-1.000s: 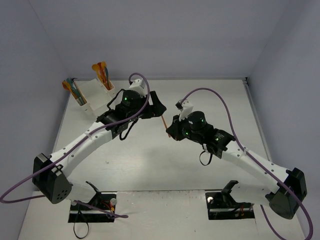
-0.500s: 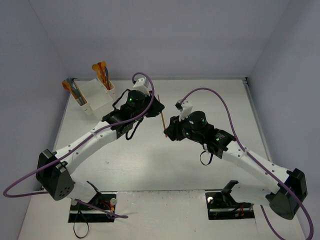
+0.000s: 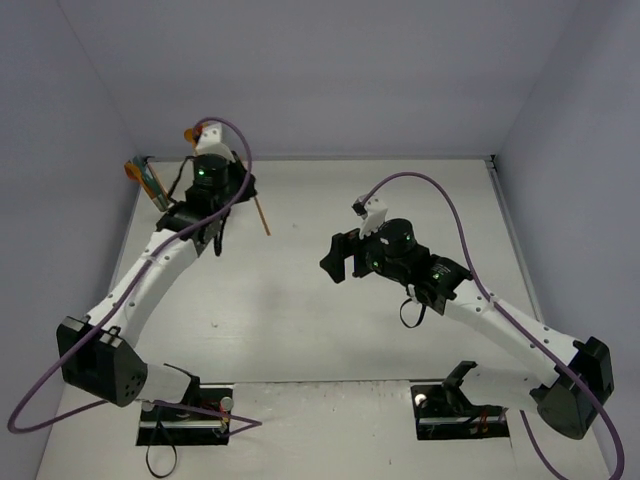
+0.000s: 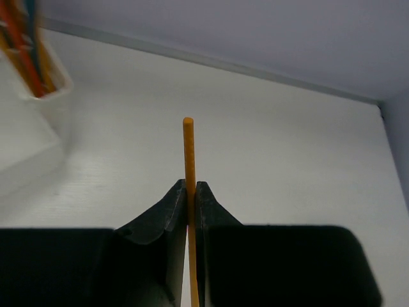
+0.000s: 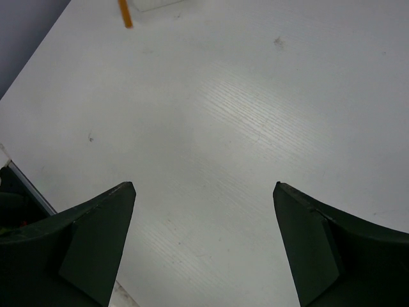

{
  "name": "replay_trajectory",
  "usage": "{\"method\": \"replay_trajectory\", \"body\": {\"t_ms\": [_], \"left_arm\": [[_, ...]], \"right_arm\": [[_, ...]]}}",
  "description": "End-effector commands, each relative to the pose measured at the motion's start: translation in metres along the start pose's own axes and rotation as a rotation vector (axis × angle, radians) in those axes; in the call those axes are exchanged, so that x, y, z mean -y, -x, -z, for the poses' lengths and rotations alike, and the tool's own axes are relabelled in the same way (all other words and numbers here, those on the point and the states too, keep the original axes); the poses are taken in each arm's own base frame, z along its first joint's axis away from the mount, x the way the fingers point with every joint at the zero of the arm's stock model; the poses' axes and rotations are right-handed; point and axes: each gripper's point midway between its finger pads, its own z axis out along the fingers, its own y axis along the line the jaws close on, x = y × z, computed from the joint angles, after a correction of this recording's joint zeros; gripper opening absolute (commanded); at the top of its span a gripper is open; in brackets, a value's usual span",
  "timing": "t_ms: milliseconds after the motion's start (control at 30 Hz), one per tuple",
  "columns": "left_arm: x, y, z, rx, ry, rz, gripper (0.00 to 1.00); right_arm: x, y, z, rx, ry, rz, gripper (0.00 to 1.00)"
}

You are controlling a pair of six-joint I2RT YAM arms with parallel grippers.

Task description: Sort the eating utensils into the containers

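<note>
Orange utensil sits clamped in the tightly closed left pincer; right pincer gapes wide, holding nothing, above the tabletop.

One thin orange utensil is held up in the air near the white bins. More colored utensils stand inside two bins.

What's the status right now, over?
Left gripper shut on orange utensil, near containers. Right gripper open, empty. No obstruction seen.
</note>
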Motion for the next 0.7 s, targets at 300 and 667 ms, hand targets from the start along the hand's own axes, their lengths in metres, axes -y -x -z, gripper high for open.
{"method": "replay_trajectory", "body": {"t_ms": [300,667], "left_arm": [[-0.205,0.210,0.061,0.573,0.543,-0.155,0.00],[-0.279,0.206,-0.001,0.557,0.605,-0.145,0.00]], "right_arm": [[0.037,0.022,-0.002,0.039,-0.033,-0.013,0.87],[0.055,0.011,-0.013,-0.012,-0.077,-0.007,0.87]]}}
